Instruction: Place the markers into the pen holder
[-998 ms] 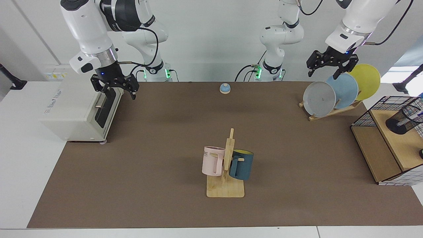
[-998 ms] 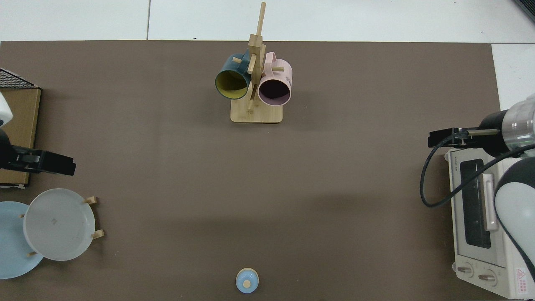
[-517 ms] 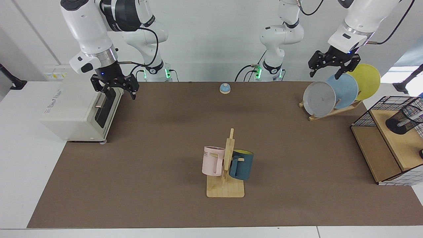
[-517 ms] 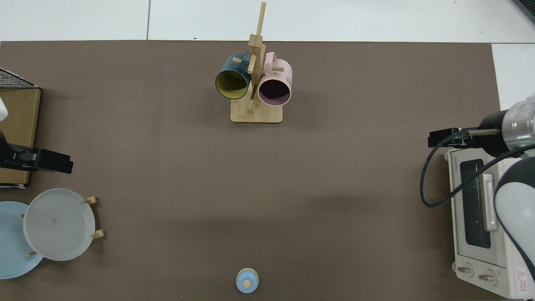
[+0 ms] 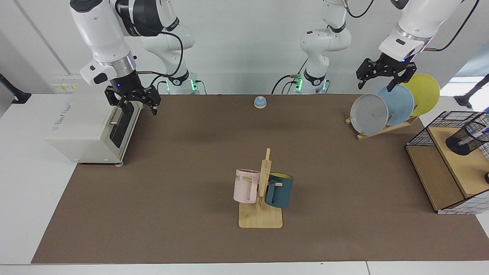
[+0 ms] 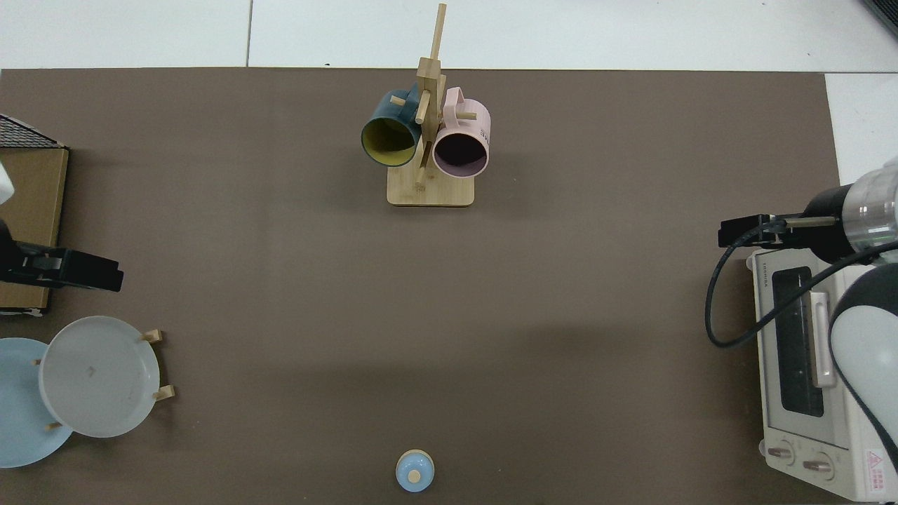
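Marker (image 5: 478, 130): 1, inside pen holder (image 5: 464, 138) on basket shelf. Left gripper (image 5: 385, 78): above plates, fingers wide, empty. Right gripper (image 5: 132, 103): waiting by toaster oven, fingers wide, empty. Risk: left arm descending could clip plates (image 5: 396, 104).

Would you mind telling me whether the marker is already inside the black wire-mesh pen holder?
In. The white, blue-labelled marker shows through the mesh of the black wire-mesh pen holder, which stands on the wooden shelf.
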You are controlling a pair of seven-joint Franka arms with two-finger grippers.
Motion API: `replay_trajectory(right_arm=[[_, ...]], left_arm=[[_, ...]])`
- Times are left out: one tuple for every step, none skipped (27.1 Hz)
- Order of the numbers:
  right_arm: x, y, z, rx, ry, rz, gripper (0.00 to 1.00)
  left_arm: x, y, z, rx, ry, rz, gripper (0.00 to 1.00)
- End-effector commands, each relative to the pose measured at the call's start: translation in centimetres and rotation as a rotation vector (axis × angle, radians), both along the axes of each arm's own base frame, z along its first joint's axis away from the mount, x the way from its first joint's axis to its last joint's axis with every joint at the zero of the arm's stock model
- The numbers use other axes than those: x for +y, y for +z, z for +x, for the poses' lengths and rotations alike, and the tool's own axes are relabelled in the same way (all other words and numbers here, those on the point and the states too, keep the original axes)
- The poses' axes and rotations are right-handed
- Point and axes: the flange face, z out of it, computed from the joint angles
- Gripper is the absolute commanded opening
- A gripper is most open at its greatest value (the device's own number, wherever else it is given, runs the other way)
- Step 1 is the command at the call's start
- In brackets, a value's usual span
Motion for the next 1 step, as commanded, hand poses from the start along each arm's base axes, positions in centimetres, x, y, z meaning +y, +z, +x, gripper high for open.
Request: replay_trajectory(right_arm=[[-0.24,0.14,-0.33,-0.016,0.016,0.017,1.0]], left_arm=[[0.32,0.28,-0.05,0.003,0.01,0.009,1.0]])
